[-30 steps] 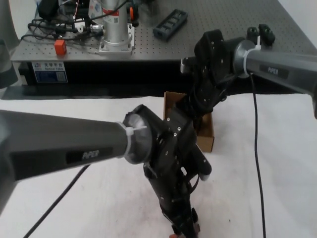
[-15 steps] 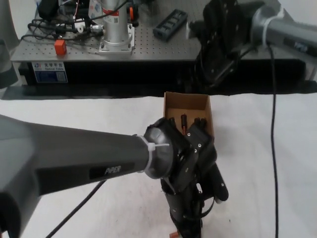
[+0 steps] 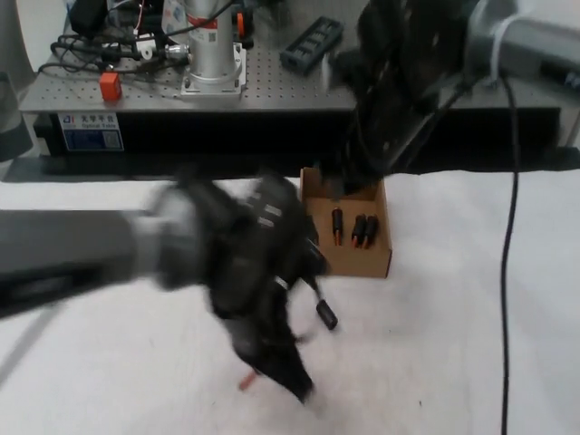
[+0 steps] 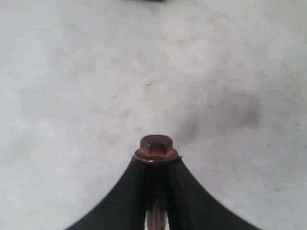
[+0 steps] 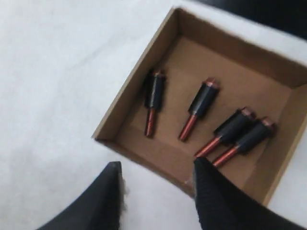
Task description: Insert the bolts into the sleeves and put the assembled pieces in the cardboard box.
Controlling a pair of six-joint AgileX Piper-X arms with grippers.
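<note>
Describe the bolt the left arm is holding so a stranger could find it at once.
Over the white cloth-covered bench, look at the left gripper, whose black fingers are shut on a copper-coloured hex-head bolt. Unlike the four bolts in the brown cardboard box, it shows no black sleeve.

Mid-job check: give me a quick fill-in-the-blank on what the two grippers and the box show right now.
1. The left gripper is shut on a ____.
2. The cardboard box holds ____ assembled pieces.
3. The right gripper, near the box, has its fingers ____.
Missing words: bolt; four; open.
</note>
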